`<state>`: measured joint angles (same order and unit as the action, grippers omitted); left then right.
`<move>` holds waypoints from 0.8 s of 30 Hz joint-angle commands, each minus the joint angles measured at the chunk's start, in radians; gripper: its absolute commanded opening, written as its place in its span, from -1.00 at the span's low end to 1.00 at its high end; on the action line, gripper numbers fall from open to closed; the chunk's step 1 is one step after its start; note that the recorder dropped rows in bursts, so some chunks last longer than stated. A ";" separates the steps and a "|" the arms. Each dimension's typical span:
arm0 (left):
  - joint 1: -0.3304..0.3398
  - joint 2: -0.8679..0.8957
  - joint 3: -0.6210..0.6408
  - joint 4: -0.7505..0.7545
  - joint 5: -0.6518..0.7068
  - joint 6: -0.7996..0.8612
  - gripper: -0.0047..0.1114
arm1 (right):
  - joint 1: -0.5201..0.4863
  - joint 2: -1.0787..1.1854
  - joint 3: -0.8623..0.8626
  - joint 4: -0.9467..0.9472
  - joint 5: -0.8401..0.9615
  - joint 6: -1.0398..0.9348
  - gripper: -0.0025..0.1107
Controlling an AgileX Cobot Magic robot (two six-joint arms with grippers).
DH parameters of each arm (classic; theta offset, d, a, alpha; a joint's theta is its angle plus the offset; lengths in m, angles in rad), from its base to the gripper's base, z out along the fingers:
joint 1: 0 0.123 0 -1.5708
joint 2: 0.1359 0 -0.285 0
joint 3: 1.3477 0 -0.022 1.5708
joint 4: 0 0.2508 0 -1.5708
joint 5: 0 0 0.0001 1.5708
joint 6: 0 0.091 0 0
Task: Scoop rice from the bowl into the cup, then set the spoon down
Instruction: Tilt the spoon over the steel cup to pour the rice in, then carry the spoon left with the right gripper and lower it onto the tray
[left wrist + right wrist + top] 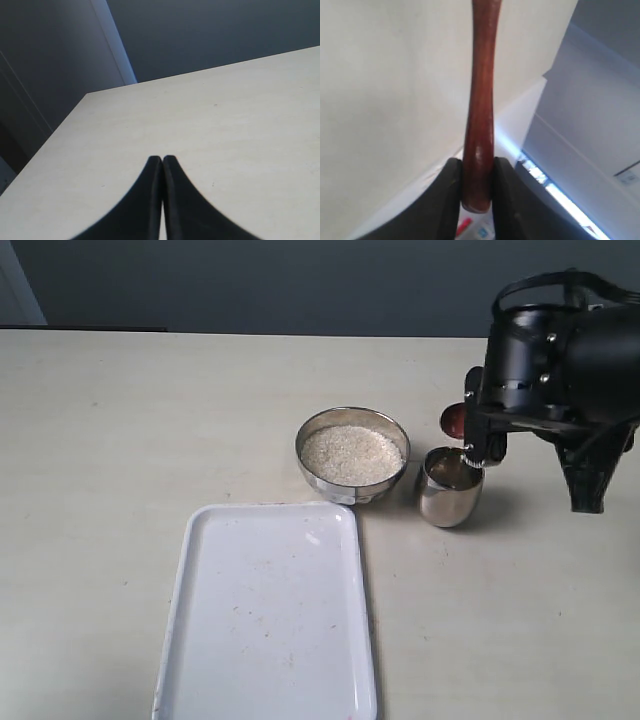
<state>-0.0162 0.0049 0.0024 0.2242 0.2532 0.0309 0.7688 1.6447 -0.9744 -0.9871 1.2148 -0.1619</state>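
Note:
The steel bowl [305, 437] stands mid-table, filled with white rice [352, 454]. Just right of it is the smaller steel cup [447, 502]; its inside looks dim and I cannot make out its contents. My right gripper [478, 422] hovers well to the right of the cup, shut on the reddish-brown wooden spoon [453, 420], whose oval bowl pokes out to the left of the gripper. In the right wrist view the spoon handle [481, 115] is clamped near its end by the right gripper [478, 167]. My left gripper [162, 159] is shut on nothing, above bare table, and does not show in the exterior view.
A white rectangular tray [268, 610] lies in front of the bowl, reaching the near edge of the exterior view. The right arm's black body [570, 360] looms over the table's right side. The table's far edge [250, 333] meets a dark wall.

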 commanded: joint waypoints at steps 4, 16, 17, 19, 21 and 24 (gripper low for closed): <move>-0.007 -0.005 -0.002 0.000 -0.011 -0.005 -0.91 | 0.001 -0.091 0.002 0.397 0.006 0.118 -0.96; -0.007 -0.005 -0.002 0.000 -0.011 -0.005 -0.91 | 0.061 -0.171 0.002 1.201 -0.154 0.113 -0.96; -0.007 -0.005 -0.002 0.000 -0.011 -0.005 -0.91 | 0.077 -0.171 0.002 1.255 -0.202 0.113 -0.96; -0.007 -0.005 -0.002 0.000 -0.011 -0.005 -0.91 | 0.119 -0.161 0.002 1.361 -0.345 0.110 -0.96; -0.007 -0.005 -0.002 0.000 -0.011 -0.005 -0.91 | 0.143 -0.127 0.002 1.413 -0.398 0.110 -0.96; -0.007 -0.005 -0.002 0.000 -0.011 -0.005 -0.91 | 0.187 -0.008 0.002 1.494 -0.393 0.110 -0.96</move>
<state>-0.0162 0.0049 0.0024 0.2242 0.2532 0.0309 0.9310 1.5789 -0.9744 0.4733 0.8329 -0.0455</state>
